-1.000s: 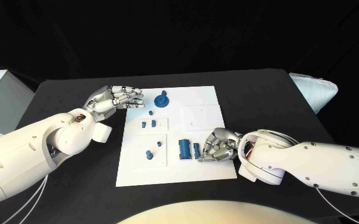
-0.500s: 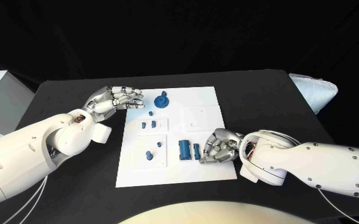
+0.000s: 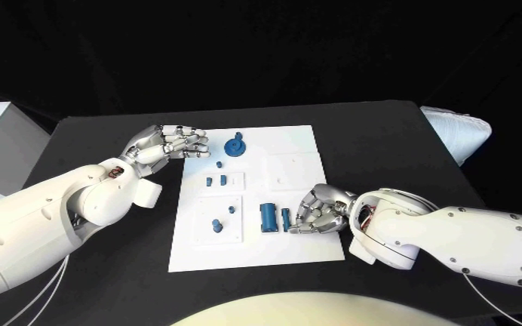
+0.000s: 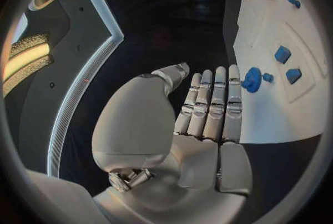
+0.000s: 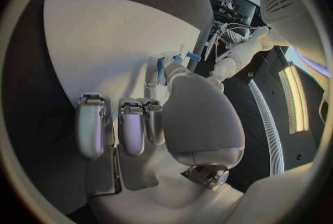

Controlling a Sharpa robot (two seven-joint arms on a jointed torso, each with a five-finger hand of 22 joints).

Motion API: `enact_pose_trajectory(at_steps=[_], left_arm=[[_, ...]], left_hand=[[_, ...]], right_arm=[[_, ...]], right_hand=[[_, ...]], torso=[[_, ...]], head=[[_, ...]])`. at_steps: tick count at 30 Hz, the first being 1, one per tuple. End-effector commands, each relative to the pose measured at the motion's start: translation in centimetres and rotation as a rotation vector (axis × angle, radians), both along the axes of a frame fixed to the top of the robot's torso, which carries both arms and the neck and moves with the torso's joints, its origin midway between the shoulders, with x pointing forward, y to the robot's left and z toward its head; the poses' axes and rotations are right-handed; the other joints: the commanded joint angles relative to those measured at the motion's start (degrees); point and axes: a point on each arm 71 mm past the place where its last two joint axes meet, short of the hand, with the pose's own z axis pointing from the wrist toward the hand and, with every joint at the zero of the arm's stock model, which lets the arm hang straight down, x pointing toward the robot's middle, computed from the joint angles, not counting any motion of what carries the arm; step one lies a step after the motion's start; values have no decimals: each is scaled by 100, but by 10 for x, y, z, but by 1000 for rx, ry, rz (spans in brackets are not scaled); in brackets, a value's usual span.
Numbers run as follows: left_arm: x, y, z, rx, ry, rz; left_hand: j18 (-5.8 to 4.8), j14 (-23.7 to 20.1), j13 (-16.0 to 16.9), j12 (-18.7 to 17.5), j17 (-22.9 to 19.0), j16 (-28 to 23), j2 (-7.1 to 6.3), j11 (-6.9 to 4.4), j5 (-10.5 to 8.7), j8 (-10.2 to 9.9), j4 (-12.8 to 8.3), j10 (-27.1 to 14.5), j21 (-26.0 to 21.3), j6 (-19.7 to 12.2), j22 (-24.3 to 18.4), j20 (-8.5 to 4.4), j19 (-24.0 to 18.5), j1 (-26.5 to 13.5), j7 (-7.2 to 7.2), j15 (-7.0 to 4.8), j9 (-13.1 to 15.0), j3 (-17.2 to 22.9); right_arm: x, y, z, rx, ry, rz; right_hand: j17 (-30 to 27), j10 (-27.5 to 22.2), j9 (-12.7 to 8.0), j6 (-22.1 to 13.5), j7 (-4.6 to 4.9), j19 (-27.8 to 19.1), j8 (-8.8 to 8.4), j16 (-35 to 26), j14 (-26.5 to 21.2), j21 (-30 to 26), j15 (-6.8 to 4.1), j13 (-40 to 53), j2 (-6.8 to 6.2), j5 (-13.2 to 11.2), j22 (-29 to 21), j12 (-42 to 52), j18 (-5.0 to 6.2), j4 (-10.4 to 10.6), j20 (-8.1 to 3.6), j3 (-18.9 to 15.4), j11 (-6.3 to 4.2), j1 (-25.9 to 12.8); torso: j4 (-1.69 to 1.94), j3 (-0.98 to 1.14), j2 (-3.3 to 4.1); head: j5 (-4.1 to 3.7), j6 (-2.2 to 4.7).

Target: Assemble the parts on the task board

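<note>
Black table [image 3: 370, 133], white rectangular task board [image 3: 293, 145] centred on it, both silver hands at board edges.
Left silver hand [image 3: 167, 143] hovering just off board's far-left corner, fingers straight and side by side in left wrist view, holding nothing. Right silver hand [image 3: 317, 210] hovering over board's near-right area, fingers curled down beside upright blue block parts [image 3: 274, 217]; cannot tell if gripping one. Round blue gear-like part [image 3: 236, 146] near far edge, small blue pegs [image 3: 216, 181] mid-board, small blue piece [image 3: 218, 226] near-left.
</note>
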Motion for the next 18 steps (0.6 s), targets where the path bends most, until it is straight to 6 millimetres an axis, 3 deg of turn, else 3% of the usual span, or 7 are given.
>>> enact_pose_trajectory(at_steps=[1,18], left_arm=[[0,-2,1,-6,-6,-8],[-1,-2,1,-7,-7,-8]], left_hand=[[30,23,8,20,6,-32,38,10,23,-6,19,41,-10,37,-6,-11,39,-16,-8,-1,-5,19],[30,23,8,20,6,-32,38,10,23,-6,19,41,-10,37,-6,-11,39,-16,-8,-1,-5,19]], right_arm=[[1,1,1,14,-13,-6],[4,8,-3,-27,-13,9]], right_hand=[[1510,587,-9,-29,-4,505,43,23,608,19,-18,1495,36,19,1329,8,-38,-1,-14,-26,-5,-79],[1510,590,-12,-42,-25,507,61,23,608,36,-26,1500,83,28,1332,19,-40,-44,-17,11,-19,-36]], torso=[[3,-2,2],[6,-5,-6]], head=[[-5,-10],[3,-37]])
